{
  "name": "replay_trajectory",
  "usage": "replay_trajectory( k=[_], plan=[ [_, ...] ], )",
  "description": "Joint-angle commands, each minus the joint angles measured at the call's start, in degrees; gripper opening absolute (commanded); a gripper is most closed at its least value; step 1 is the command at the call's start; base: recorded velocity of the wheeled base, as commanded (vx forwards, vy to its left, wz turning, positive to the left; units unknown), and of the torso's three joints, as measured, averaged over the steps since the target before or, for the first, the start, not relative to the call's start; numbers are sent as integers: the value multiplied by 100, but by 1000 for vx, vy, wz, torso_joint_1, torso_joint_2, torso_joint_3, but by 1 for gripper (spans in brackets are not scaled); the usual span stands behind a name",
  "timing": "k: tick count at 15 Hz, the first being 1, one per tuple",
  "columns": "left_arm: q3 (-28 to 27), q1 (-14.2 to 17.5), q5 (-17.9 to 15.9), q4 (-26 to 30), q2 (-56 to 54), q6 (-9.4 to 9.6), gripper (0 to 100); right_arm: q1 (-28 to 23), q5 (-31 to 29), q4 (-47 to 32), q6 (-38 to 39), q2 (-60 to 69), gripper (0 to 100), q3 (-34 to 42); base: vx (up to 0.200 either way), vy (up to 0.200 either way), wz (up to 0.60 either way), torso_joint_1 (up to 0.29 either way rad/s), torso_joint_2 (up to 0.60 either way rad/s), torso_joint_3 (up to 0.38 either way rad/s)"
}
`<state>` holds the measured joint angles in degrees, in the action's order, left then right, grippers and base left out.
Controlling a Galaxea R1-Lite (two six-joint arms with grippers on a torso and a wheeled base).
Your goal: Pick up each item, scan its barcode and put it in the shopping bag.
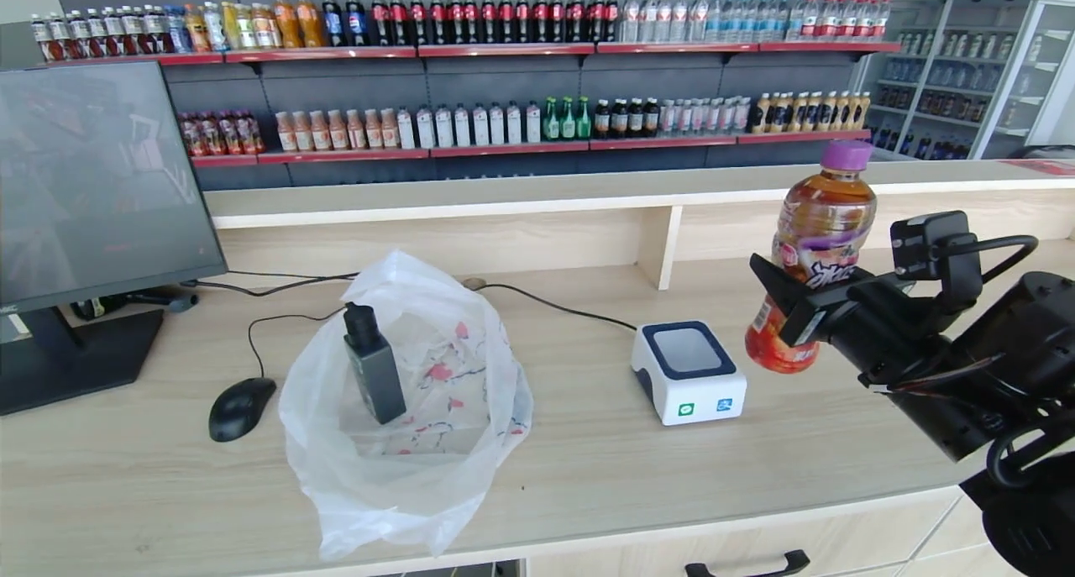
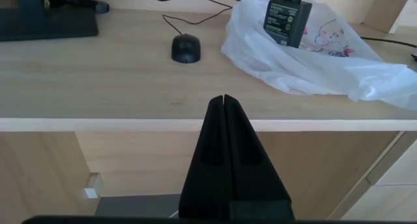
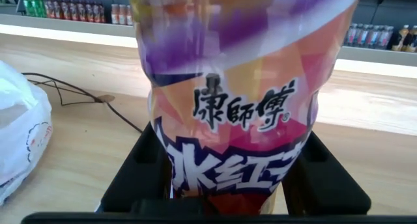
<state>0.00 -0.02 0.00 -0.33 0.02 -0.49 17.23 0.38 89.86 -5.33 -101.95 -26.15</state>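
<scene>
Left gripper (image 2: 223, 100): clenched on nothing, fingers pressed flat together, parked low off the counter's (image 1: 588, 459) front edge, out of the play.
Mouse (image 1: 241, 407): sits just left of the bag, cable trailing back.
Bag (image 1: 403, 409): slumped and open on the counter, a dark bottle (image 1: 374, 367) standing upright inside.
Scanner (image 1: 689, 374): right of the bag, window facing up, nothing over it.
Bottle (image 1: 815, 258): up in the air, right of the scanner, near upright, purple cap on top.
Right gripper (image 1: 794, 304): grasping the bottle around its lower half, jaws on either side of the label.
Risk at scan: barcode side hard to tell; if it faces away from the window, no read.
Risk at bag: the rim sags. A low approach could snag the plastic or topple the dark bottle.
</scene>
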Motion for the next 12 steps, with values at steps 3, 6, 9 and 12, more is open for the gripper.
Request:
replay_trajectory(
  k=[3, 6, 9, 12],
  plan=[
    [0, 2, 0, -2, -2, -4, 0, 246, 76, 14, -188, 105, 0, -488, 0, 0, 0, 0, 0, 0],
    [0, 2, 0, -2, -2, -4, 0, 237, 551, 14, -504, 193, 0, -373, 0, 0, 0, 0, 0, 0],
    [0, 2, 0, -2, -2, 5, 0, 431, 911, 14, -1278, 79, 0, -277, 0, 0, 0, 0, 0, 0],
    [0, 2, 0, -2, -2, -4, 0, 457, 1210, 14, -1955, -150, 0, -329, 0, 0, 0, 0, 0, 0]
  ],
)
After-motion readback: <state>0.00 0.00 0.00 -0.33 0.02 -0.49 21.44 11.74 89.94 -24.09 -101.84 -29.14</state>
